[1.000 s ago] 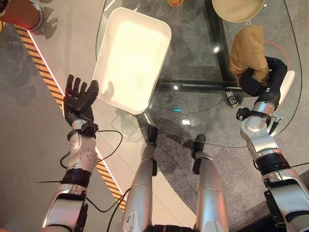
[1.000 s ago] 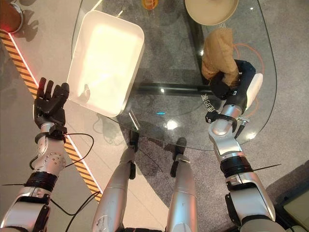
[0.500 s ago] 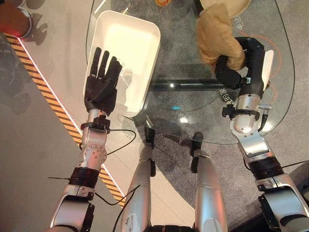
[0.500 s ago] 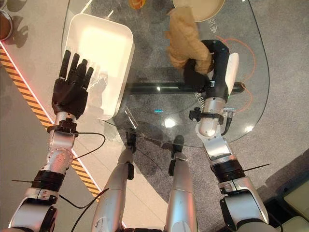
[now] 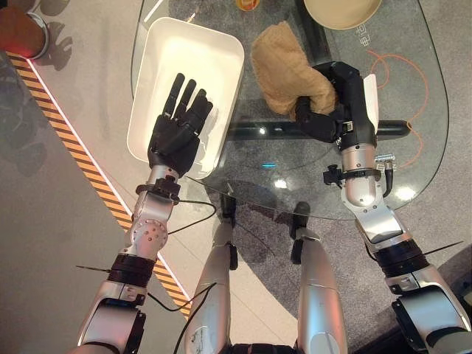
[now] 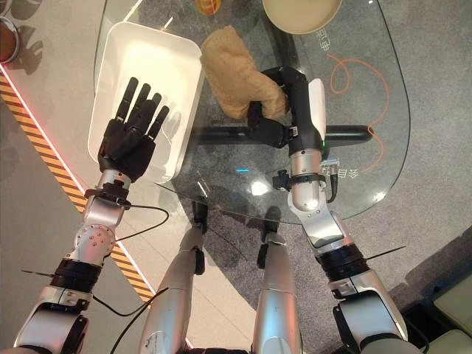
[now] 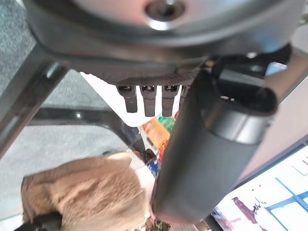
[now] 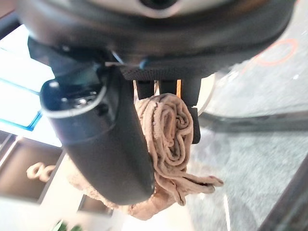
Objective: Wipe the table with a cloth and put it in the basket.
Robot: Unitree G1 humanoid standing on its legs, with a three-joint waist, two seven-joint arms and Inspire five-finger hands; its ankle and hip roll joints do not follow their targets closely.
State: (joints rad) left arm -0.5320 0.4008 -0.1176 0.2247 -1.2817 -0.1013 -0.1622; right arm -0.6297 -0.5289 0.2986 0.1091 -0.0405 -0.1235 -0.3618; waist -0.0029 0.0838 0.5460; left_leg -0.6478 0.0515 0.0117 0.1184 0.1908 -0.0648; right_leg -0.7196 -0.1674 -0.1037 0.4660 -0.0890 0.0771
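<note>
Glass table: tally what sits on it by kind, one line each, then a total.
Brown cloth, gripped by the right hand: 1
White basket, with the open left hand over it: 1
Beige bowl at the far edge: 1
Orange item, cut off at the far edge: 1
Total: 4

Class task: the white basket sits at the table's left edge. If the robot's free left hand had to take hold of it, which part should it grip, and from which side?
Probably the near long rim of the white basket, from the robot's left. The left hand hovers open there, and that side overhangs the glass table, leaving finger room beneath. The right hand holds the cloth.
</note>
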